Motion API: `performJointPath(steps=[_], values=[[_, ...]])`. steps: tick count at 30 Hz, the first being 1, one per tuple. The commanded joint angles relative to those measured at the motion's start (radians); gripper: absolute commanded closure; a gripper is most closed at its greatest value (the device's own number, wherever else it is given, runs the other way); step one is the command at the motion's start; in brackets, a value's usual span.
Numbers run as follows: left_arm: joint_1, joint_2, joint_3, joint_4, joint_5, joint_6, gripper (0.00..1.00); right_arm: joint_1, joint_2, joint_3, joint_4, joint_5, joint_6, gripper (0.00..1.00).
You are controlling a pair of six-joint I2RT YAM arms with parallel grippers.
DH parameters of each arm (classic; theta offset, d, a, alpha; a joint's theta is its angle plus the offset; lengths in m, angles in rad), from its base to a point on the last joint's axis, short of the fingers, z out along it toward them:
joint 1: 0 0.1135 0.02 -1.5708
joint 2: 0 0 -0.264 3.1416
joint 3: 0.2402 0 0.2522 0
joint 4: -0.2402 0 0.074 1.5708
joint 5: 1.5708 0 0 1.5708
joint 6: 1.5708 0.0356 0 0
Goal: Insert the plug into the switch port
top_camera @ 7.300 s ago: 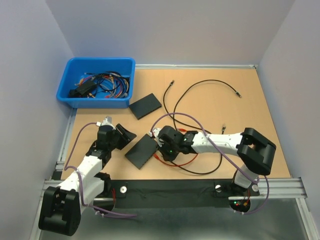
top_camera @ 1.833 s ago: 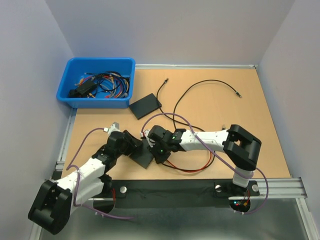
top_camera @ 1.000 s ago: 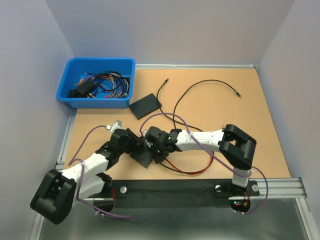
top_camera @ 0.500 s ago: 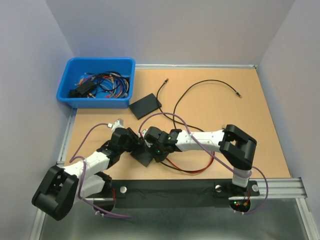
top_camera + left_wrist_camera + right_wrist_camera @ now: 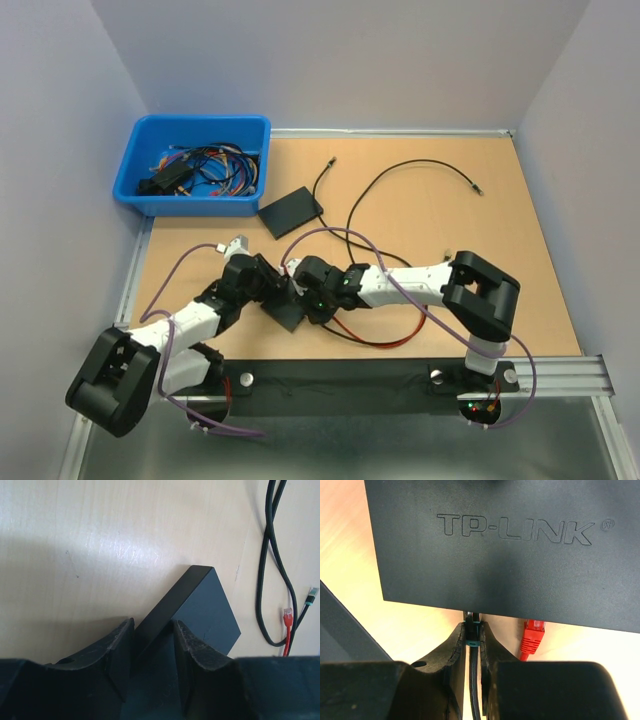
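Note:
The black TP-LINK switch (image 5: 515, 555) lies flat on the table between both arms, and the top view shows it as a dark slab (image 5: 287, 316). My right gripper (image 5: 472, 627) is shut on a black plug with a teal band (image 5: 472, 634). The plug's tip sits at the switch's port edge. A red plug (image 5: 534, 630) sits at that edge just to its right. My left gripper (image 5: 153, 630) straddles a corner of the switch (image 5: 205, 605), with both fingers pressed against its sides. In the top view the left gripper (image 5: 272, 291) and the right gripper (image 5: 300, 292) meet at the switch.
A second black box (image 5: 290, 211) lies farther back. A blue bin (image 5: 190, 165) full of cables stands at the far left. A long black cable (image 5: 420, 170) loops across the table's back, and a red cable (image 5: 375, 340) curls near the front edge.
My left gripper's fingers have closed in on the switch's sides. The right gripper has stayed shut on the plug at the switch's edge, and both arms have moved sideways and down.

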Motion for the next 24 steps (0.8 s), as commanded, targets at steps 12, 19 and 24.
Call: performJointPath(steps=[12,19,24], values=[[-0.030,0.065,0.008,-0.071,0.175,-0.005,0.55,-0.069,-0.059,0.070,0.454,0.043,-0.011,1.00],[-0.038,0.090,0.013,-0.064,0.175,-0.002,0.55,-0.087,0.016,0.177,0.452,-0.026,0.012,1.00],[-0.044,0.102,0.017,-0.062,0.172,0.000,0.55,-0.089,0.067,0.251,0.454,-0.029,0.013,1.00]])
